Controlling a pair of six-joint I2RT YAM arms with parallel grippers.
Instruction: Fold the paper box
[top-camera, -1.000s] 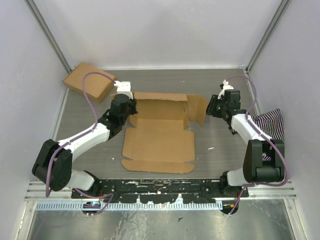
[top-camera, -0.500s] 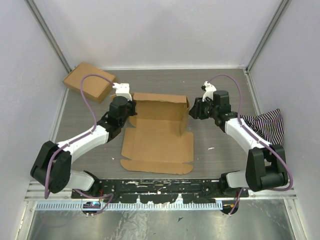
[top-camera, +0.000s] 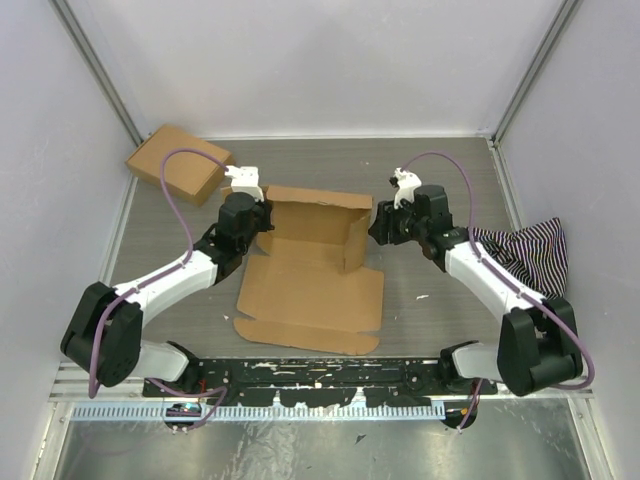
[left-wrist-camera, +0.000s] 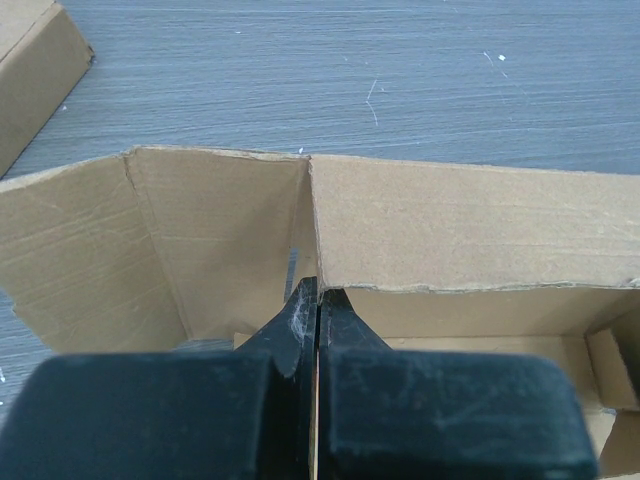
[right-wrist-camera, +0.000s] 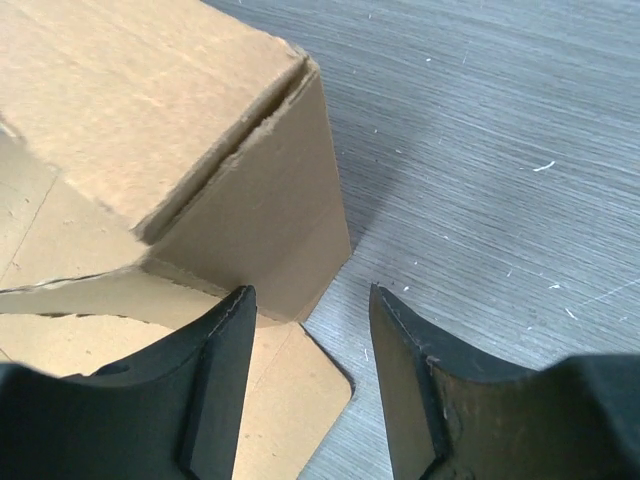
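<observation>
Roughly at the middle of the grey table (top-camera: 440, 300) sits the paper box (top-camera: 315, 290), half formed: its rear wall stands upright, a short side wall rises at each end, and a broad flat panel with a narrow flap along its front edge lies on the table towards the arm bases. The left gripper (top-camera: 256, 214) is at the box's rear left corner. Seen from the left wrist, its black fingers (left-wrist-camera: 290, 330) are pressed almost together with only a thin brown sliver of cardboard between them, their tips sitting at the foot of the seam where the side wall meets the rear wall – so it has the box's edge pinched. Past the walls in that view lies bare table, and at the upper left a corner of the second cardboard box (left-wrist-camera: 30, 70), a closed block that the overhead view shows in the far left corner, well apart from the work. The right gripper (top-camera: 380, 230) is beside the upright right-hand side wall, on its outer face. From the right wrist its fingers (right-wrist-camera: 215, 390) stand moderately apart and grip nothing – the left fingertip overlaps the lower corner of that wall, while the right one is over bare table. A black-and-white striped cloth (top-camera: 530, 250) lies crumpled against the right wall, behind the right arm.
</observation>
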